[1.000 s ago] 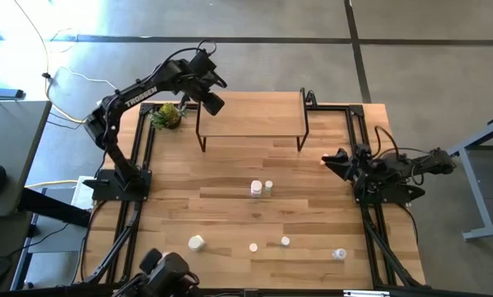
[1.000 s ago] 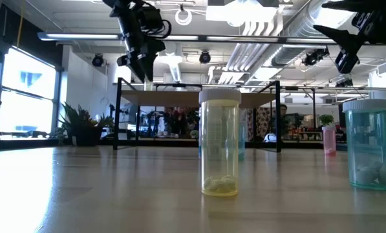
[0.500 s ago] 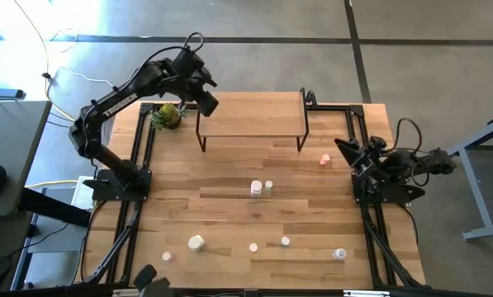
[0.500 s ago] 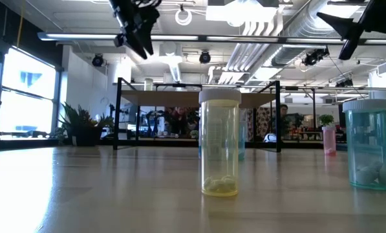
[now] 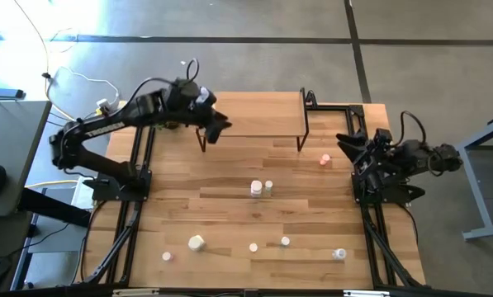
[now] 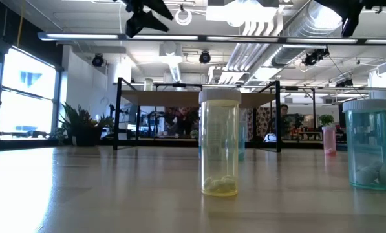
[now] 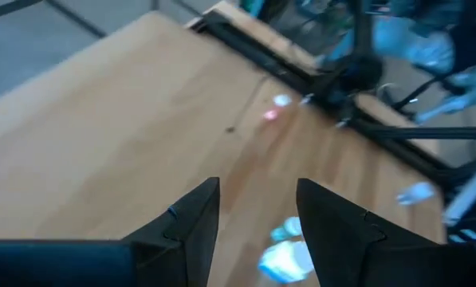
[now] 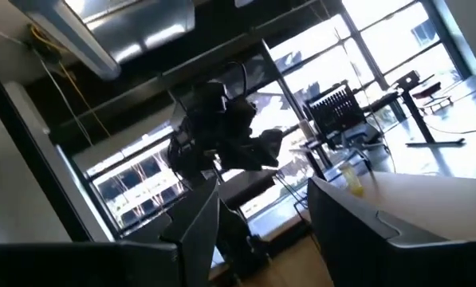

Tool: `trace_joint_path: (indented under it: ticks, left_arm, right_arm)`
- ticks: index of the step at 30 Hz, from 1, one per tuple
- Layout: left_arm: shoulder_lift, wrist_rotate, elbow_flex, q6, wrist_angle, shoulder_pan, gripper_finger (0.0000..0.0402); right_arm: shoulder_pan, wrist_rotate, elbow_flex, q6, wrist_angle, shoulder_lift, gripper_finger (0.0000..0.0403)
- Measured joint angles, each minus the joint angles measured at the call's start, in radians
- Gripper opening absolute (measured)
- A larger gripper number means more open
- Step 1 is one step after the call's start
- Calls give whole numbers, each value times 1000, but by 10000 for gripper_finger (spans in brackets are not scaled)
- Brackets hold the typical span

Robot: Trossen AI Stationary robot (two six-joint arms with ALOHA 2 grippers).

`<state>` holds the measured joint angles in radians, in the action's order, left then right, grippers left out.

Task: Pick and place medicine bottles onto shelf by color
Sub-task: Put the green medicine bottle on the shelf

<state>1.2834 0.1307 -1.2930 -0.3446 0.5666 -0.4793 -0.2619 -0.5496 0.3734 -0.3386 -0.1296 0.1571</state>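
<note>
From my station, starting at the left: my left gripper [image 5: 221, 129] hangs over the shelf's [image 5: 250, 114] near left corner, by its dark leg. Its jaws stand apart with nothing between them, as the left wrist view shows. The leafy green plant [image 5: 168, 116] sits just behind that arm, at the tabletop's [image 5: 229, 206] far left edge.

Near the front left lie a small pink bottle [image 5: 167, 256] and a larger white bottle [image 5: 196, 242]. Mid-tabletop, two white-capped bottles stand just beside each other. Closer to me are two more small white bottles [image 5: 253, 247], [image 5: 285, 242], and a pale bluish bottle [image 5: 338, 254] lies toward the front right. From table height, the yellow bottle [image 6: 220, 142] blocks part of the shelf, and the teal bottle [image 6: 370, 144] stands clear to its right.

A pink bottle [image 5: 324, 160] stands right of the shelf, near my right gripper [image 5: 342, 139], whose jaws are parted and empty.
</note>
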Motion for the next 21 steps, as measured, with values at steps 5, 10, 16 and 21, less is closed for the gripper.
trace_joint_path:
  ticks: [5, 10, 16, 21]
  left_arm:
    - [-53, -1, 136, -54, -189, 90, 156]
    - [-77, -52, 236, -98, -317, 177, 156]
    - [-78, -152, 303, -142, -373, 282, 156]
    - [-78, -245, 316, -171, -380, 362, 156]
  right_arm:
    - [0, 1, 138, 0, 165, 106, 224]
    - [0, 6, 252, 8, 289, 227, 249]
    - [0, 160, 350, -26, 465, 358, 252]
    - [0, 393, 360, -73, 493, 461, 252]
